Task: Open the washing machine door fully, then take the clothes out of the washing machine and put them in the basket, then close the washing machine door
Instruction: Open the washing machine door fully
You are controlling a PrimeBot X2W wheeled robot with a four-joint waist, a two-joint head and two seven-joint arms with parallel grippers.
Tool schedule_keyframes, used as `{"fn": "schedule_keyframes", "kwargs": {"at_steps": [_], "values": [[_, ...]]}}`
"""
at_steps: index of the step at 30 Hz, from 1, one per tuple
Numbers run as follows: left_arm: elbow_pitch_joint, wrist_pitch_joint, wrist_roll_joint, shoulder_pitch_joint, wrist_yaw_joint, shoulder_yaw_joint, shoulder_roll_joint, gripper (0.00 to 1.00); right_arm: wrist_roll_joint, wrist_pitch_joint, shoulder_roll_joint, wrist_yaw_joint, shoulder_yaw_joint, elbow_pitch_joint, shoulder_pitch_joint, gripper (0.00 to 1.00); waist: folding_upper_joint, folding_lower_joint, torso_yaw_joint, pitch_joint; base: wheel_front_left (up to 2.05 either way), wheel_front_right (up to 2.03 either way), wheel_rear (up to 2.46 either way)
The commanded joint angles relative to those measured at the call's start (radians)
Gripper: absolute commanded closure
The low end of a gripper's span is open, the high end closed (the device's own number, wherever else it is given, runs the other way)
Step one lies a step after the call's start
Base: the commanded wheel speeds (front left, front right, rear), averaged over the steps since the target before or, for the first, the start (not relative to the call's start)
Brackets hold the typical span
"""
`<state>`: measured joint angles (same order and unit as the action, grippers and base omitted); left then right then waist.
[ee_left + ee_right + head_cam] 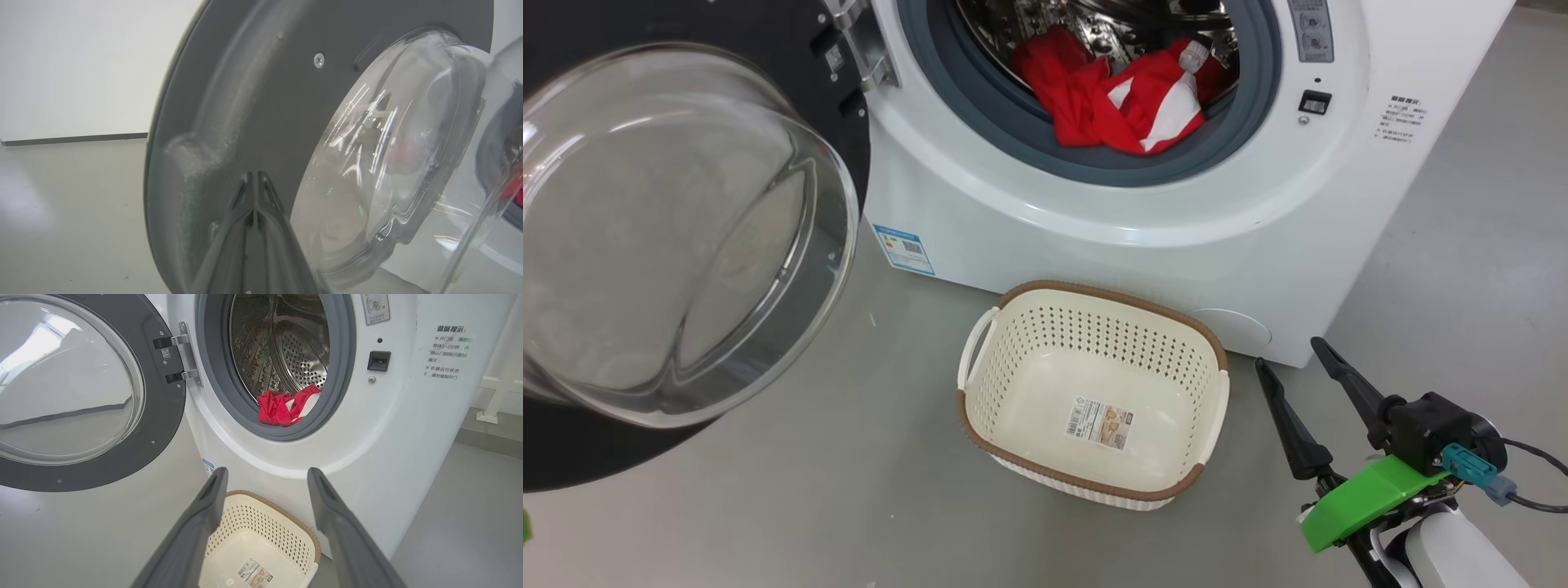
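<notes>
Washing machine door [678,237] open, 温馨提示 notice [447,351], barcode label [1098,423] in basket [1045,343], left gripper [254,175] closed, right gripper [267,473] wide, both empty

1. One washing machine [1143,245], a white front-loader.
2. One washing machine door [678,237], round, with a clear glass centre.
3. One basket [1094,331], cream with a brown rim.
4. One bundle of red-and-white clothes [1086,98]; the number of garments in it cannot be told.
5. One blue sticker [904,249] and one paper label [1099,423].
6. Two pincers: the left pincer [255,179] and the right pincer [1290,353].
</notes>
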<state>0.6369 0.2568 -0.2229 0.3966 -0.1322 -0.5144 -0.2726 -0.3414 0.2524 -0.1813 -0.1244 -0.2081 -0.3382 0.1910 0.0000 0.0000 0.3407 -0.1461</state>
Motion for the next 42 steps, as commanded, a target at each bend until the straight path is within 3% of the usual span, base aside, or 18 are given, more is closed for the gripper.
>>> {"fn": "schedule_keyframes", "kwargs": {"at_steps": [1,2,3,4,22,30,42], "values": [[-0.060,0.005,-0.016,-0.035,0.002,-0.012,-0.038,0.52,0.009,0.009,-0.003,-0.006,-0.018,0.025,0.013,0.00,0.0000,0.0000,0.003,0.011,0.00,0.00,0.00],[-0.075,0.005,-0.024,-0.048,0.002,-0.005,-0.030,0.31,0.009,0.009,-0.002,-0.006,-0.017,0.026,0.012,0.00,0.0000,0.0000,0.003,0.014,0.00,0.00,0.00],[-0.088,0.005,-0.028,-0.060,0.002,0.001,-0.025,0.04,0.010,0.009,-0.002,-0.006,-0.015,0.027,0.010,0.00,0.0000,0.0000,0.004,0.020,0.00,0.00,0.00],[-0.102,0.005,-0.029,-0.073,0.002,0.006,-0.022,0.00,0.010,0.009,-0.001,-0.006,-0.014,0.028,0.008,0.00,0.0000,0.0000,0.004,0.023,0.00,0.00,0.00],[-0.335,0.005,-0.063,-0.271,0.002,0.118,0.078,0.00,0.010,0.009,0.005,-0.006,0.031,0.066,-0.053,0.00,0.0000,0.0000,-0.069,0.067,0.00,0.00,0.00],[-0.388,0.005,-0.102,-0.327,0.002,0.254,0.056,0.00,0.002,0.009,0.003,-0.006,0.075,0.076,-0.077,0.00,0.0000,0.0000,-0.134,0.072,0.00,0.00,0.00],[-0.457,0.005,-0.151,-0.383,0.002,0.372,0.042,0.00,0.001,0.009,0.004,-0.006,0.136,0.097,-0.116,0.00,0.0000,0.0000,-0.250,0.077,0.00,0.00,0.00]]}}
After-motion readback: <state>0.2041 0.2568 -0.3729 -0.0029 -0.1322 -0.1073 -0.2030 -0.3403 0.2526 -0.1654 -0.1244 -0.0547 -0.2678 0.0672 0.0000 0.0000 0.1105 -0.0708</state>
